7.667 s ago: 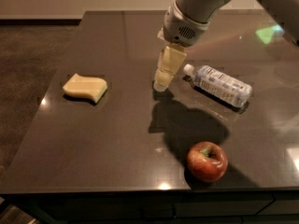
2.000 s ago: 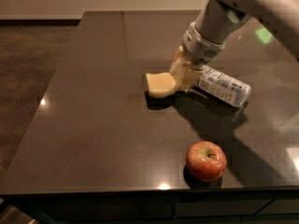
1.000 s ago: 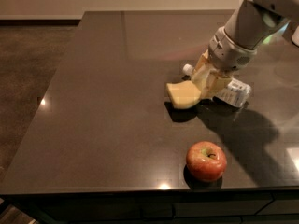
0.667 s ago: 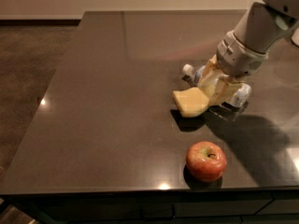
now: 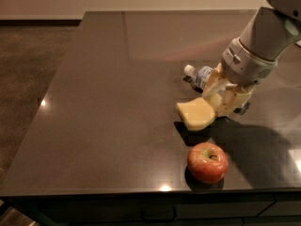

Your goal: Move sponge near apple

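Gripping the pale yellow foam sponge (image 5: 196, 114) by its right-hand end, the two-finger gripper (image 5: 218, 106) hangs low over the dark glossy tabletop (image 5: 117, 79), right of centre, under the grey arm (image 5: 263, 36) that reaches in from the upper right. Its yellowish fingers (image 5: 230, 102) are closed on the foam. Holding it at one end leaves most of the block sticking out free, which I judge makes it easy to lay down without the fingers meeting the surface first.

A dark shadow lies under and just in front of the sponge, so it looks to be carried slightly above the tabletop rather than resting on it (I cannot be certain of a gap). It sits just behind the round red apple (image 5: 207, 162), near it but apart, while the apple stands close to the front edge with its stem dimple up.

The sponge's long axis runs roughly left to right across the view, and its free end points left and a little toward the front edge. The flat top tilts up toward the camera.

Behind the gripper a clear plastic water bottle (image 5: 201, 74) lies on its side, white cap to the left, largely hidden by the fingers. The task looks nearly done, pending release.
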